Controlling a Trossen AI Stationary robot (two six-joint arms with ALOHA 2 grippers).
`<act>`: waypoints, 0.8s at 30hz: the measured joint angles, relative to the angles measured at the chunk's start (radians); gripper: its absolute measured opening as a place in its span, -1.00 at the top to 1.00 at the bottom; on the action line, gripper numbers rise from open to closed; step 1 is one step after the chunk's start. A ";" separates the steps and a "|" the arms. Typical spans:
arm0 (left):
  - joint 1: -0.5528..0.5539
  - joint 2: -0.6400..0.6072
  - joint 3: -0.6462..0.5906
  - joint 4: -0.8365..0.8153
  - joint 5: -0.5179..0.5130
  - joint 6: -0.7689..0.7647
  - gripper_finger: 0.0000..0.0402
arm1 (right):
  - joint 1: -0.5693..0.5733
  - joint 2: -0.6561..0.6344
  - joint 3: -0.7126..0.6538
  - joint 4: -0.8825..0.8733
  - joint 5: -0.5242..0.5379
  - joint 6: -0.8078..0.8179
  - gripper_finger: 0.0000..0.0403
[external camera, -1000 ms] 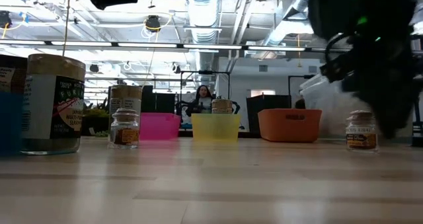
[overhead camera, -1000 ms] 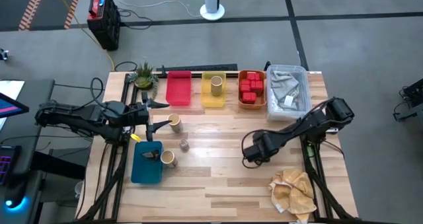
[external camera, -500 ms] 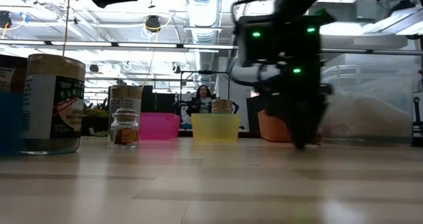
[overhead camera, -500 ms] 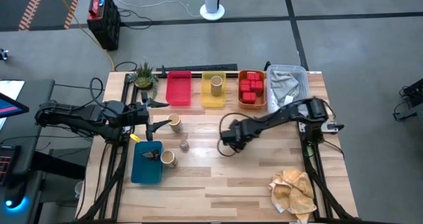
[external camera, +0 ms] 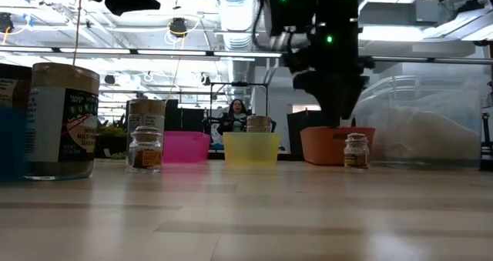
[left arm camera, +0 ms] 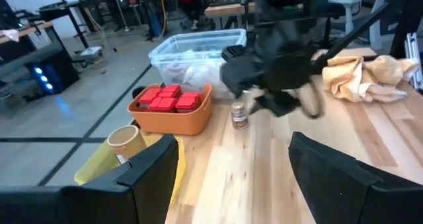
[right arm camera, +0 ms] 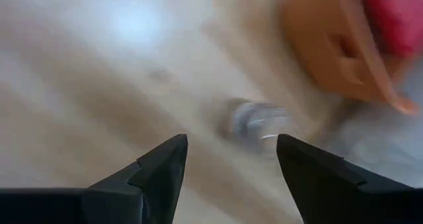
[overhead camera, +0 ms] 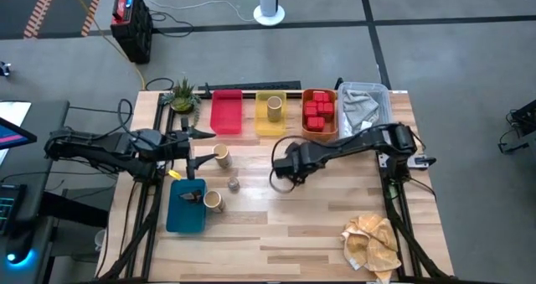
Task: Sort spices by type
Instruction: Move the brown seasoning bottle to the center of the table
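My right gripper (overhead camera: 283, 170) is open and hangs over the middle of the table, just above a tiny brownish glass jar (external camera: 355, 151) that stands upright on its base; the jar (right arm camera: 254, 121) shows past the spread fingers, and the arm hides it in the high view. My left gripper (overhead camera: 203, 147) waits open at the table's left, beside a tan cylinder (overhead camera: 221, 156). Another tan cylinder (overhead camera: 213, 202) and a second small jar (overhead camera: 234, 183) stand near the blue tray (overhead camera: 179, 217). Red tins (overhead camera: 318, 112) fill the orange tray; one tan cylinder (overhead camera: 274, 108) stands in the yellow tray.
Along the far edge stand a potted plant (overhead camera: 182, 95), a red tray (overhead camera: 226, 112), the yellow tray (overhead camera: 270, 126), the orange tray (overhead camera: 306, 131) and a clear bin of cloth (overhead camera: 364, 112). A beige cloth (overhead camera: 373, 242) lies at the near right corner.
My right gripper has swept from the table's right part toward the left and far side, to the middle. The small jar has shifted left with it in the low view and now stands on the table, with the gripper risen above it.
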 joint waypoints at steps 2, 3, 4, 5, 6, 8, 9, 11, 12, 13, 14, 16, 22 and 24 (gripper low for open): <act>0.000 0.000 0.000 0.007 0.002 -0.007 -0.38 | -0.022 -0.024 -0.013 -0.004 -0.001 0.017 -0.37; 0.000 0.000 0.000 0.006 0.006 -0.008 -0.38 | -0.030 -0.033 -0.017 0.003 -0.004 0.014 -0.37; 0.000 0.000 0.000 0.006 0.014 -0.008 -0.38 | -0.037 -0.037 -0.019 0.013 -0.017 0.003 -0.37; 0.000 0.000 0.000 0.006 0.022 -0.011 -0.38 | -0.046 -0.038 -0.019 0.025 -0.039 -0.005 -0.37; 0.000 0.000 0.000 0.004 0.024 -0.011 -0.38 | -0.058 -0.038 -0.020 0.030 -0.066 -0.019 -0.37; 0.000 -0.001 0.000 0.001 0.025 -0.011 -0.38 | -0.086 -0.038 -0.020 0.033 -0.109 -0.036 -0.37; 0.000 -0.001 0.000 -0.002 0.024 -0.011 -0.38 | -0.098 -0.039 -0.020 0.030 -0.113 -0.044 -0.37; 0.000 -0.001 0.000 -0.005 0.024 -0.011 -0.38 | -0.120 -0.039 -0.020 0.028 -0.134 -0.053 -0.37; 0.000 -0.001 0.000 -0.008 0.024 -0.011 -0.38 | -0.130 -0.039 -0.020 0.030 -0.143 -0.054 -0.37; 0.000 -0.001 0.000 -0.009 0.024 -0.011 -0.38 | -0.138 -0.039 -0.020 0.031 -0.154 -0.055 -0.37; 0.000 -0.001 0.000 -0.012 0.024 -0.011 -0.38 | -0.144 -0.039 -0.020 0.030 -0.161 -0.054 -0.37; 0.000 -0.001 0.000 -0.018 0.024 -0.010 -0.38 | -0.151 -0.039 -0.020 0.029 -0.189 -0.054 -0.37; 0.000 -0.001 0.000 -0.030 0.024 -0.011 -0.38 | -0.150 -0.039 -0.020 0.030 -0.249 -0.055 -0.37; 0.000 -0.001 0.000 -0.030 0.024 -0.011 -0.38 | -0.147 -0.038 -0.020 0.037 -0.266 -0.059 -0.37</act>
